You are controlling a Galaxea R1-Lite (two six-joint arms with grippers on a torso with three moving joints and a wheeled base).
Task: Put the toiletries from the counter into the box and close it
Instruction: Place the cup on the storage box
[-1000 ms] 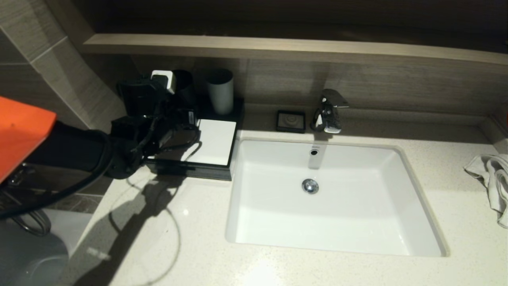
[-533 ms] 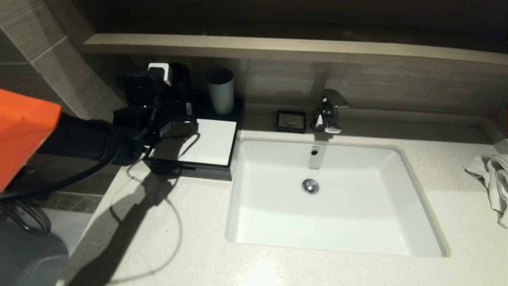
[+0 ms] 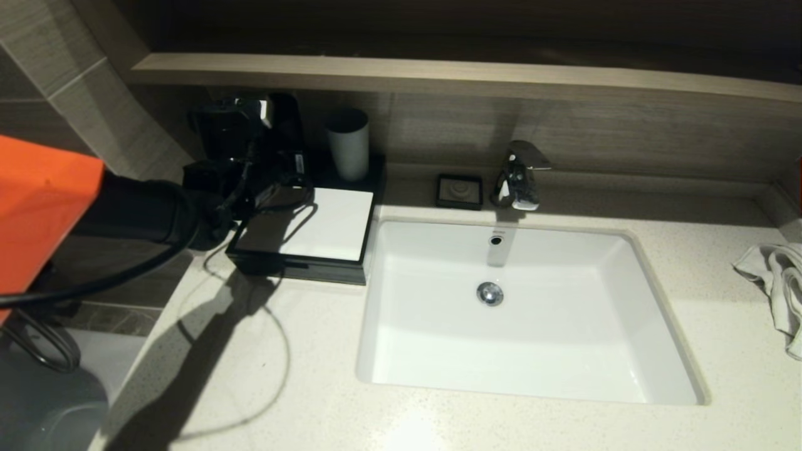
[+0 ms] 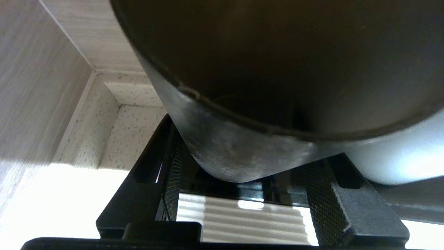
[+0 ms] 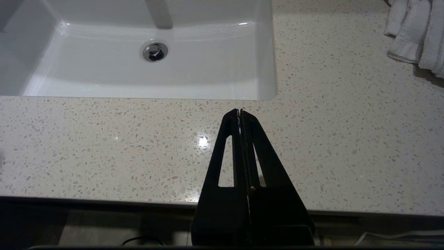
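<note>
The box (image 3: pixel 326 227), low and black with a flat white top, sits on the counter (image 3: pixel 301 363) left of the sink, its front flush. No toiletries show in any view. My left gripper (image 3: pixel 281 164) reaches over the box's back left corner and is shut on a grey cup (image 3: pixel 286 125). In the left wrist view the cup (image 4: pixel 242 146) fills the gap between the fingers (image 4: pixel 350 205), tilted with its mouth toward the camera, above the box's white panel (image 4: pixel 242 222). My right gripper (image 5: pixel 239 111) hangs shut and empty over the counter's front edge.
Another grey cup (image 3: pixel 348 143) stands on the box's back edge beside the held one. The white sink (image 3: pixel 514 369), a tap (image 3: pixel 519 174) and a small black soap dish (image 3: pixel 460 190) lie to the right. A white towel (image 3: pixel 777 282) lies at the far right. A wood-look ledge (image 3: pixel 438 72) runs behind.
The left arm has drawn back toward the wall and risen a little with the grey cup, uncovering more of the box's white top. The right arm has not moved.
</note>
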